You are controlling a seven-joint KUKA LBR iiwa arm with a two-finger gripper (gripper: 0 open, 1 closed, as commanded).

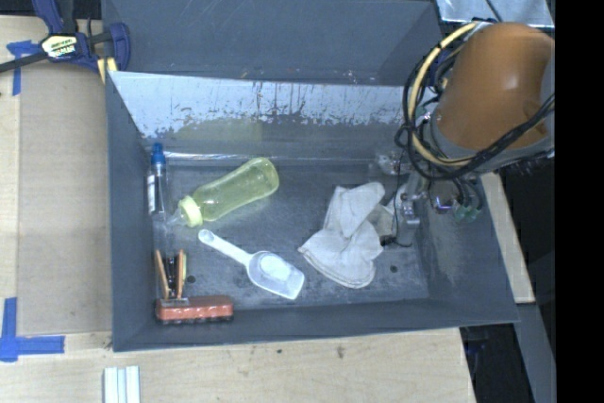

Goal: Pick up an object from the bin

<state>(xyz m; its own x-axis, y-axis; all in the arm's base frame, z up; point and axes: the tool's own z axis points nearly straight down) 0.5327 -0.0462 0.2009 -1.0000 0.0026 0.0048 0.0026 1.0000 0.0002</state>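
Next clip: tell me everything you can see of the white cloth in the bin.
The white cloth is a crumpled, soft-looking rag, bunched into folds, with a rounded edge toward the bin's front wall. It lies loose on the bin floor, right of the middle. The gripper is down at its right edge; whether it touches the cloth cannot be told. The white plastic scoop lies just left of its lower corner, close by or barely touching.

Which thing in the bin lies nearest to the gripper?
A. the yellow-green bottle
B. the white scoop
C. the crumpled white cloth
C: the crumpled white cloth lies directly beside the gripper; the yellow-green bottle and the white scoop lie further left.
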